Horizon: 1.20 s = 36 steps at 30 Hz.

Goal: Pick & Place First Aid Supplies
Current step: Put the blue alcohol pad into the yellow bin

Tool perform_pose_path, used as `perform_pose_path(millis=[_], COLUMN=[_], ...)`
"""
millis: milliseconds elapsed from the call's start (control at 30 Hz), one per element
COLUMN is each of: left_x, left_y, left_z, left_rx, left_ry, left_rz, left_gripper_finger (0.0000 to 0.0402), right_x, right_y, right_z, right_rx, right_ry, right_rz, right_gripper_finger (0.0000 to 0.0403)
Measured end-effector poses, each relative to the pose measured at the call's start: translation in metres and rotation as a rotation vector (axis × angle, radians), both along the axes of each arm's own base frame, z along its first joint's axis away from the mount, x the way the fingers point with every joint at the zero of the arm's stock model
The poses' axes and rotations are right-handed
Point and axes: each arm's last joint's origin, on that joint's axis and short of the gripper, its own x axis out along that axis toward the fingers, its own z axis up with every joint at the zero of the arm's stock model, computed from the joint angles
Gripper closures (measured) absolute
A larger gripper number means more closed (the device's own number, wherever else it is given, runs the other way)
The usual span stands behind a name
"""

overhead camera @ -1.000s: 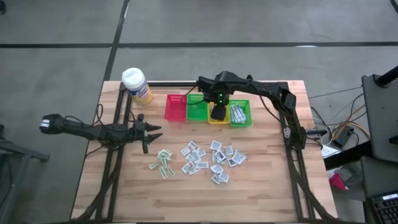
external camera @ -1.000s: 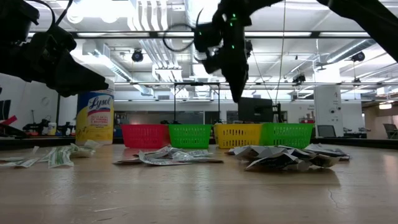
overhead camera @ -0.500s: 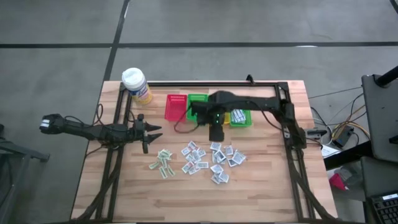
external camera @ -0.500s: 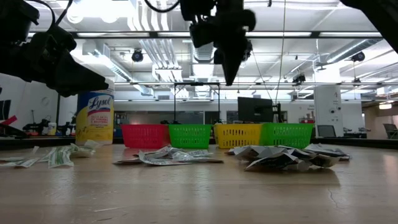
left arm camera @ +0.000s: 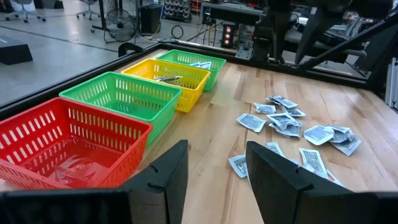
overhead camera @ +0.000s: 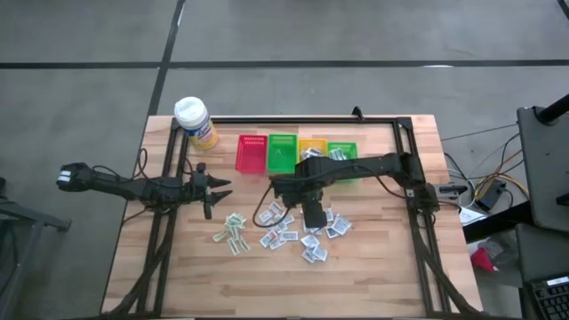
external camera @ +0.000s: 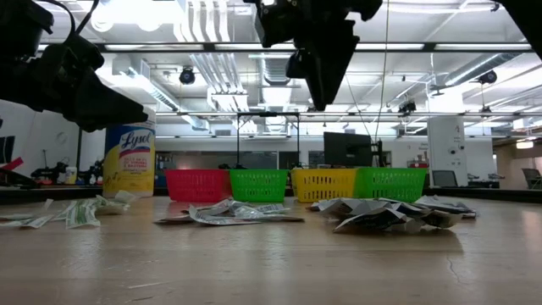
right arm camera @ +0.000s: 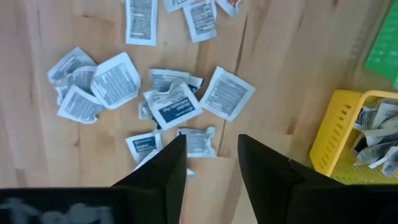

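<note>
Hovering with fingers apart above the scattered packets mid-table, the right gripper is lining up a pick for the yellow basket; the left gripper is waiting open at the table's left

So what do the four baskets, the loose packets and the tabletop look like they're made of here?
The baskets look like moulded plastic: bright, slightly glossy, with slotted lattice walls. The packets seem to be matte printed paper, possibly foil-lined; they lie flat and some are creased. The tabletop looks like light wood, with visible grain and plank seams, in a smooth satin finish.
</note>
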Motion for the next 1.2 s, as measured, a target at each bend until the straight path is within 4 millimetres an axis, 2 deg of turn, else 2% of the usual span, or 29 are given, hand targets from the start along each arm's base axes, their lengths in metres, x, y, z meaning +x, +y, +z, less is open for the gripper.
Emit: perform_pose_path(millis=[300, 533, 733, 933, 1200], left_x=[0.0, 0.0, 0.0, 0.0, 0.0], left_y=[0.0, 0.0, 0.0, 0.0, 0.0], left_z=[0.0, 0.0, 0.0, 0.0, 0.0], left_rx=[0.0, 0.0, 0.0, 0.0, -0.002], left_ry=[0.0, 0.0, 0.0, 0.0, 0.0], left_rz=[0.0, 0.0, 0.0, 0.0, 0.001], left_gripper_finger=[0.0243, 0.0243, 0.0243, 0.0243, 0.0243], right_x=[-0.004, 0.001, 0.002, -0.005, -0.008], right_y=[-0.001, -0.003, -0.017, -0.033, -0.036], right_z=[-0.025, -0.061, -0.085, -0.102, -0.118], right_rx=[-0.005, -0.008, -0.009, -0.01, -0.009], right_ry=[0.069, 0.011, -0.033, -0.005, -0.024], right_rz=[-0.005, -0.033, -0.065, -0.108, -0.118], right_gripper_finger=[0.027, 0.026, 0.0264, 0.0275, 0.0284])
